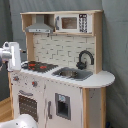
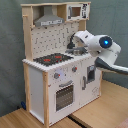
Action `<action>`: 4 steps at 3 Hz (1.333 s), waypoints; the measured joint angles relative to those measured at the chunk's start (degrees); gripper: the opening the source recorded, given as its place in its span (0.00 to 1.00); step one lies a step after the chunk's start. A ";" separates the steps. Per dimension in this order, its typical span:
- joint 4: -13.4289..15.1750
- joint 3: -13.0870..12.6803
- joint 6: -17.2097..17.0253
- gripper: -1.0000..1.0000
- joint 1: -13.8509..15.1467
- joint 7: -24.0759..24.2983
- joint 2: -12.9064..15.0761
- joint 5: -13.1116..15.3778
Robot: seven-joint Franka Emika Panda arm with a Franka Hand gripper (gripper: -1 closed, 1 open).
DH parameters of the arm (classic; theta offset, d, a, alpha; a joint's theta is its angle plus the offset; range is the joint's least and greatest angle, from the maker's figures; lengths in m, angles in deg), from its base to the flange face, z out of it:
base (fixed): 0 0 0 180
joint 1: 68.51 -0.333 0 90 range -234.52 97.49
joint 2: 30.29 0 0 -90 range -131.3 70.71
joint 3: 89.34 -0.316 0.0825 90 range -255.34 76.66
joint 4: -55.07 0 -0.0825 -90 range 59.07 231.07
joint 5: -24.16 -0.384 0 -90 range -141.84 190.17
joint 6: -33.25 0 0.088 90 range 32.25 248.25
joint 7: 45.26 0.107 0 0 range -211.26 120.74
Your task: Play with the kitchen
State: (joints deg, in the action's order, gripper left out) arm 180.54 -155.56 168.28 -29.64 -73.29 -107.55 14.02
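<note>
End effector (image 2: 74, 41) reaching over the kitchen (image 2: 55, 75).
Mid-frame in the second exterior view, it hangs well away from the faucet (image 1: 85, 58); its grip I cannot tell. Kitchen fills the centre.

There is one kitchen (image 1: 62, 70), seen in both exterior views, and one robot arm (image 2: 100, 47) reaching over it in the second exterior view. The kitchen carries one grey hood (image 1: 39, 26), one microwave (image 1: 73, 23), one black faucet (image 1: 85, 59), one sink (image 1: 72, 73), one hob (image 1: 39, 65) showing two red rings, and one oven door (image 1: 28, 106). Two knobs (image 2: 57, 76) show on its front in the second exterior view, and it stands on one wooden floor (image 2: 100, 112).
</note>
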 joint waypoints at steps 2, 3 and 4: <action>-6.02 0.84 -2.59 1.00 7.88 4.75 4.10 -4.97; -7.91 0.85 -5.00 1.00 10.40 8.98 6.34 -6.84; -8.12 0.81 -6.64 1.00 11.92 13.08 8.79 -9.58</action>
State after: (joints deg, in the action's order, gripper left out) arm 172.42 -154.75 161.64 -17.72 -60.22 -98.76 4.44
